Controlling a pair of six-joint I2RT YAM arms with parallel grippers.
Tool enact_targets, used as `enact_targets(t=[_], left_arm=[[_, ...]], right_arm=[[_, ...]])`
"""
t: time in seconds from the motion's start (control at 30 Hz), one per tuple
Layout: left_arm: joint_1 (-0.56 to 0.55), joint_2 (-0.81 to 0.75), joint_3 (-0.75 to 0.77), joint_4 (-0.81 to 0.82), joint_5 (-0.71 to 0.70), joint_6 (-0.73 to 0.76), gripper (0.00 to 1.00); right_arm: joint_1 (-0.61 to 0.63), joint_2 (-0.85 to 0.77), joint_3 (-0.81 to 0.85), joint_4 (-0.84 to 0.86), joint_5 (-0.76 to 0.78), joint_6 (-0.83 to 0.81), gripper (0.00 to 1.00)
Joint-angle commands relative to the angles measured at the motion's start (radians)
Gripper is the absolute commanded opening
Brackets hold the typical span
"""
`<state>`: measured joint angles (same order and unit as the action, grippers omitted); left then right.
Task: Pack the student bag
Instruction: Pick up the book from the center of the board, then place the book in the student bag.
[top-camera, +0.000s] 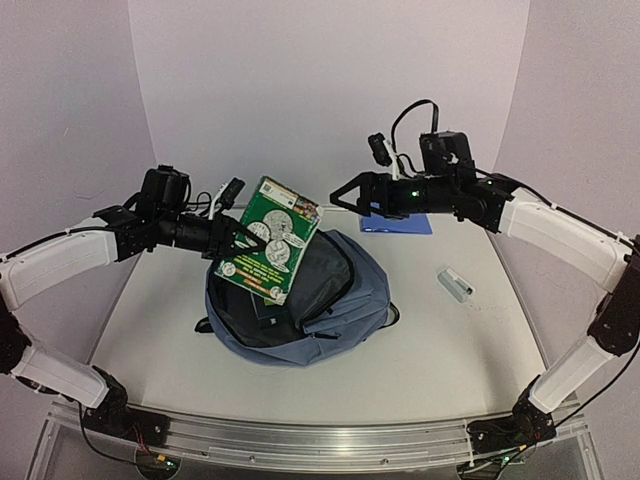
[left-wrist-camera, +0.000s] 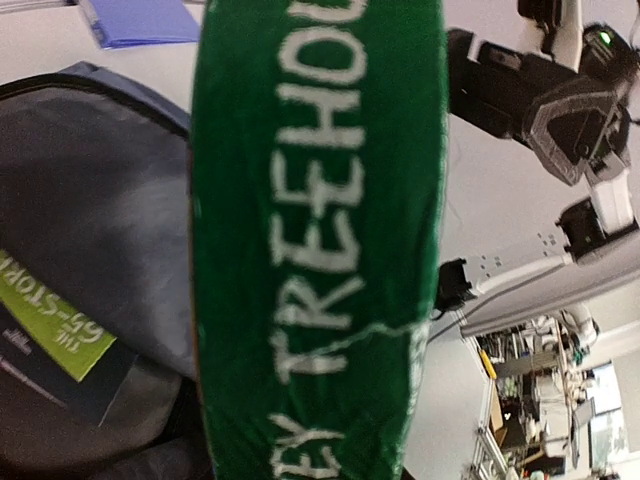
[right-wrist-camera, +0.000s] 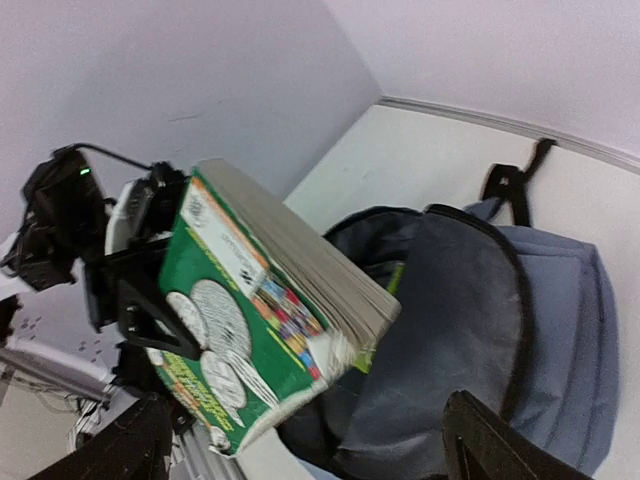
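A white table carries the scene, its top matte and faintly marked toward the right edge. Three plain panels close it in: a back wall, a left wall and a right wall. All are pale with a slight lilac cast and meet in straight vertical seams at the far corners. A grey strip runs where wall meets table. An aluminium rail lines the near edge. The light is soft and even, and the shadows are weak. Past the table's edge, the left wrist view shows a blurred workroom with cluttered benches.
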<state>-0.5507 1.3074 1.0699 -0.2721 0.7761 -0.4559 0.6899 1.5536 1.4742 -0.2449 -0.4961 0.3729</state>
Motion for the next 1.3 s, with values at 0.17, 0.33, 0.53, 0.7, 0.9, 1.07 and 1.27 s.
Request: enact_targets(t=[0.17,0.33,0.53,0.7,0.9,1.07,1.27], left_arm=[[0.268,-0.129,-0.065,-0.013,-0.098,-0.172,0.00],[0.307,-0.180,-0.139,0.032,-0.098,-0.240,0.00],[0.313,-0.236,-0.241,0.101,-0.096,-0.312,0.00],[0.314,-0.276,-0.298,0.137,-0.103,-0.356,0.00],[0.313,-0.293,-0.320,0.131,-0.116,-0.364,0.00],[0.314,-0.285,-0.330,0.136,-0.116,-0.375,0.00],[0.313,-0.250,-0.345,0.160,-0.103,-0.399,0.00]], right_arm=[[0.004,0.051,-0.054,-0.105,0.361,0.060,0.86],[0.003,0.141,-0.066,-0.100,0.301,0.097,0.76],[0.005,0.233,-0.051,-0.093,0.273,0.093,0.64],[0.003,0.301,-0.033,-0.087,0.251,0.088,0.59],[0.004,0.360,0.001,-0.066,0.193,0.109,0.45],[0.004,0.370,0.011,-0.028,0.131,0.134,0.30],[0.004,0.340,0.023,-0.005,0.117,0.167,0.00]])
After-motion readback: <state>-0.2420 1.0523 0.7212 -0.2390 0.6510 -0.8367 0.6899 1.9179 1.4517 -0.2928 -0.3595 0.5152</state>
